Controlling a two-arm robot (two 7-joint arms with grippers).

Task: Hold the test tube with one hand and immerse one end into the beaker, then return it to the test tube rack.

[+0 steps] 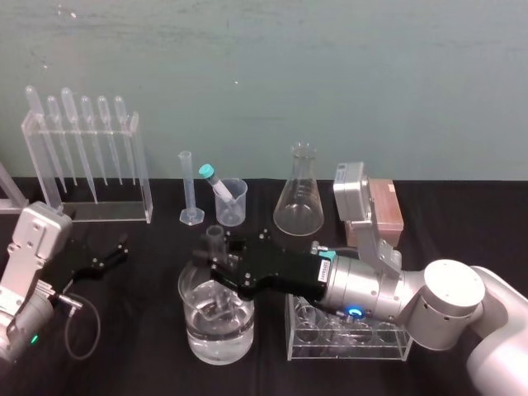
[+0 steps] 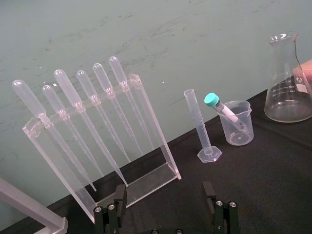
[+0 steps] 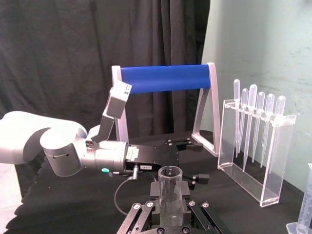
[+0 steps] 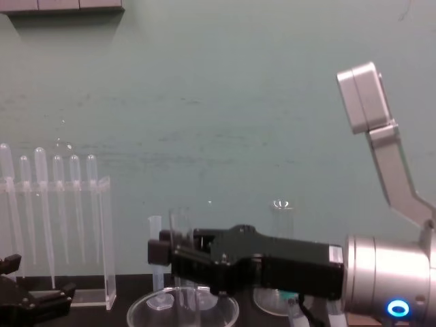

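A: Where is the long clear glass test tube (image 1: pixel 215 237)?
B: Upright, clamped in the right black pincer (image 1: pixel 221 266), lower end reaching into the wide clear glass vessel of water (image 1: pixel 216 351) at the bench (image 1: pixel 140 363) front. Tip wetted or not: cannot tell. Vertical hold probably lets it clear the rim.
A: And the small clear lipped beaker (image 1: pixel 233 206)?
B: Behind, apart, holding a teal-capped tube (image 1: pixel 216 183). Left black pincer (image 1: pixel 106 257) parked at the left, fingers apart

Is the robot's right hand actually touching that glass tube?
Touching. The right wrist view shows the right hand clamped around the test tube, no gap at either side.
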